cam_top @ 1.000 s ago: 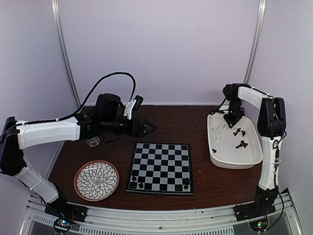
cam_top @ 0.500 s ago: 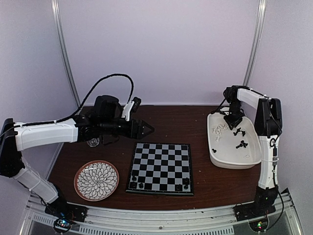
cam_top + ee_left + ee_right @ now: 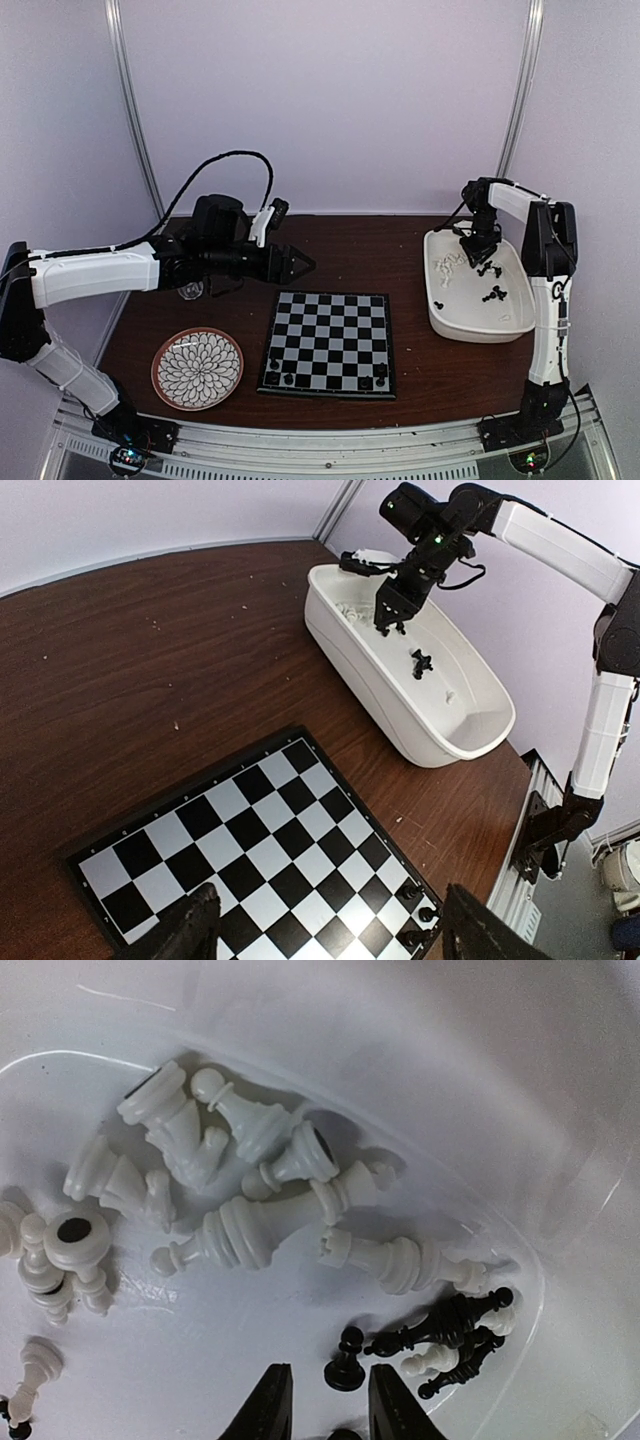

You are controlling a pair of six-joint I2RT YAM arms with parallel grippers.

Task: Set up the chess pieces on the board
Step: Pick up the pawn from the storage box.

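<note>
The board (image 3: pixel 328 330) lies in the middle of the table, with several black chess pieces (image 3: pixel 280 376) on its near row; three of them (image 3: pixel 418 915) stand at one corner. My left gripper (image 3: pixel 303 263) hovers open and empty above the board's far left corner, its fingers (image 3: pixel 195 928) wide apart. My right gripper (image 3: pixel 330 1368) is down inside the white tub (image 3: pixel 478 318), open by a narrow gap. An upright black pawn (image 3: pixel 347 1363) stands at its fingertips, free of both. White pieces (image 3: pixel 250 1230) and black ones (image 3: pixel 455 1325) lie jumbled just beyond.
A round flower-patterned plate (image 3: pixel 197 368) sits at the near left. The tub (image 3: pixel 400 680) stands along the right side, its wall close around my right gripper (image 3: pixel 479 249). Bare brown table (image 3: pixel 180 650) stretches behind the board.
My left arm has drawn back slightly to the left. My right gripper has shifted a little deeper into the tub.
</note>
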